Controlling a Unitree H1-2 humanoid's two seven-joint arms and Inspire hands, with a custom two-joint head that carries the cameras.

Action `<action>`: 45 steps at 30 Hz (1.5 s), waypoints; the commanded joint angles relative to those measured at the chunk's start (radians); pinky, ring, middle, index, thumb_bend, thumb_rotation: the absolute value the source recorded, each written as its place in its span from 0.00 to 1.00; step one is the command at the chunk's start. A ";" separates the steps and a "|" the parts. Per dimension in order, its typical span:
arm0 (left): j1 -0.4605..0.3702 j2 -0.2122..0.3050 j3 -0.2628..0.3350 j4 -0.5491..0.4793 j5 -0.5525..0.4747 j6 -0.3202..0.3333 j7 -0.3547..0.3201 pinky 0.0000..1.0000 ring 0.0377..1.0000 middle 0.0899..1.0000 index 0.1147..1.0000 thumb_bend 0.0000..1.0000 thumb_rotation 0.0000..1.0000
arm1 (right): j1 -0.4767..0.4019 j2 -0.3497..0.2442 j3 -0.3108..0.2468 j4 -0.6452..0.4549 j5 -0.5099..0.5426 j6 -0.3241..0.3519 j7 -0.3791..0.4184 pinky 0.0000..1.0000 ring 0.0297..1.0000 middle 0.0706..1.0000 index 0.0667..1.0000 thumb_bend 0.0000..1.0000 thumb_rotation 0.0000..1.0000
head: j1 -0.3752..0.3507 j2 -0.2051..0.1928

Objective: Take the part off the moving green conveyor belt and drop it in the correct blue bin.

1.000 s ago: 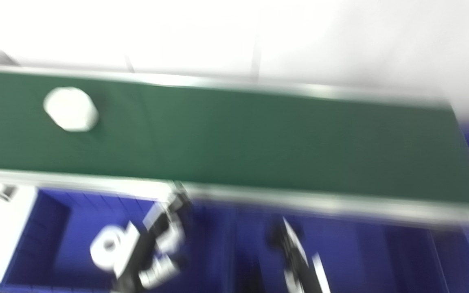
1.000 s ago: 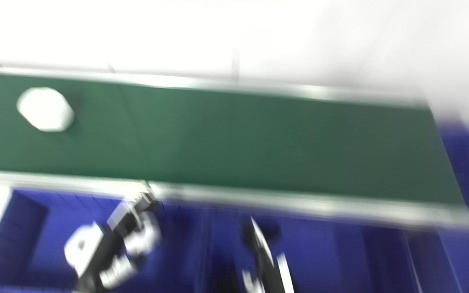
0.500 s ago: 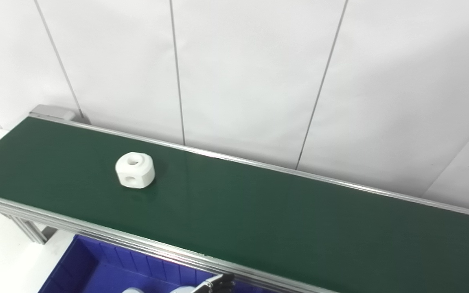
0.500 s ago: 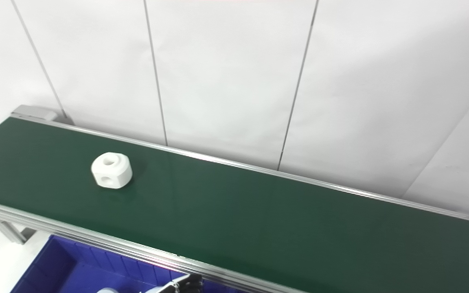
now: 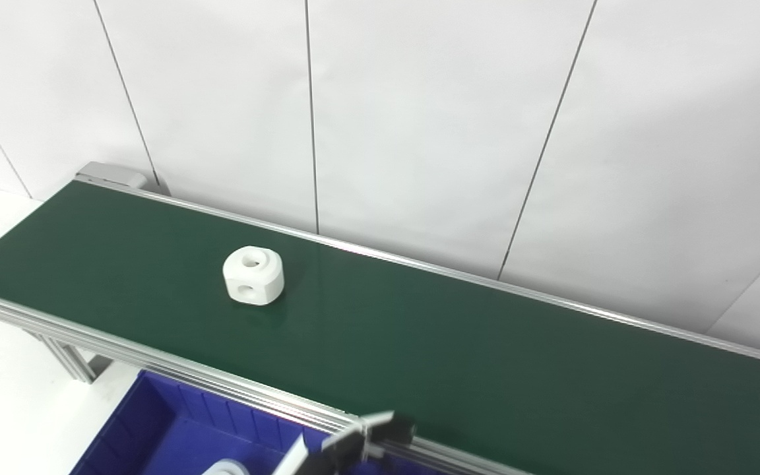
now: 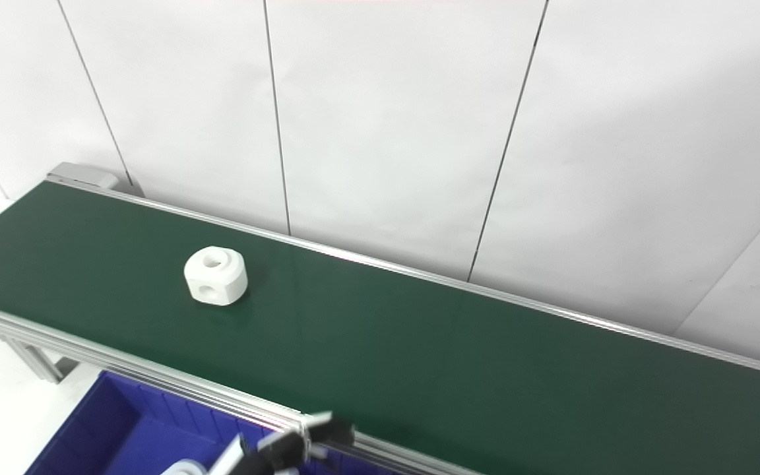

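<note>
A white rounded block-shaped part with holes (image 5: 253, 275) lies on the green conveyor belt (image 5: 459, 349), left of its middle. A blue bin (image 5: 156, 432) stands below the belt's near rail at the bottom left, with another white part (image 5: 225, 467) just showing inside it. My left hand (image 5: 347, 445) pokes up at the bottom edge, over the bin and against the near rail, well in front of and to the right of the part. Its fingers (image 6: 327, 429) are spread and hold nothing. Most of the hand is cut off. My right hand is out of view.
An aluminium rail (image 5: 175, 369) runs along the belt's near edge, and the belt frame's leg (image 5: 70, 359) stands at the left. A white panelled wall (image 5: 419, 119) rises right behind the belt. The belt's left end (image 5: 109, 175) is in view.
The camera has tilted up from the bins to the belt. The part has drifted slightly right along the belt. My left hand's fingers have risen to the near rail.
</note>
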 commanded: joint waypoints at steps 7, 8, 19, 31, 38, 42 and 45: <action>-0.317 0.115 0.147 -0.052 0.101 0.124 -0.023 0.60 0.70 0.72 0.75 0.99 0.37 | -0.012 0.011 0.000 -0.026 0.010 0.008 0.019 1.00 0.97 0.94 1.00 0.97 1.00 | -0.001 -0.002; -0.348 0.135 0.159 -0.052 0.145 0.139 -0.028 0.62 0.71 0.74 0.78 0.97 0.37 | -0.012 0.014 0.000 -0.026 0.010 0.010 0.018 1.00 0.96 0.94 1.00 0.97 1.00 | -0.006 0.000; -0.606 0.344 0.199 0.156 0.454 0.157 -0.019 0.65 0.79 0.84 0.85 0.90 0.36 | -0.009 0.027 0.001 -0.033 0.002 0.037 0.021 1.00 0.96 0.92 0.98 0.94 1.00 | -0.025 0.004; -0.886 0.443 0.043 0.579 0.663 0.084 0.001 0.72 0.84 0.84 0.85 0.99 0.23 | -0.001 0.029 0.007 -0.058 -0.019 0.064 0.020 1.00 0.95 0.90 0.95 0.91 1.00 | -0.047 0.014; -0.971 0.446 -0.052 0.744 0.738 0.084 0.025 0.72 0.82 0.82 0.84 1.00 0.26 | 0.004 0.031 0.015 -0.064 -0.027 0.065 0.020 1.00 0.94 0.89 0.94 0.91 1.00 | -0.064 0.023; -0.995 0.440 -0.107 0.788 0.783 0.101 0.019 0.84 0.87 0.85 0.84 0.97 0.28 | 0.013 0.032 0.023 -0.080 -0.036 0.074 0.019 1.00 0.94 0.89 0.93 0.92 1.00 | -0.072 0.029; -1.010 0.437 -0.149 0.820 0.816 0.103 0.018 0.85 0.87 0.84 0.83 0.97 0.28 | 0.017 0.032 0.030 -0.087 -0.036 0.076 0.021 1.00 0.94 0.89 0.94 0.91 1.00 | -0.074 0.031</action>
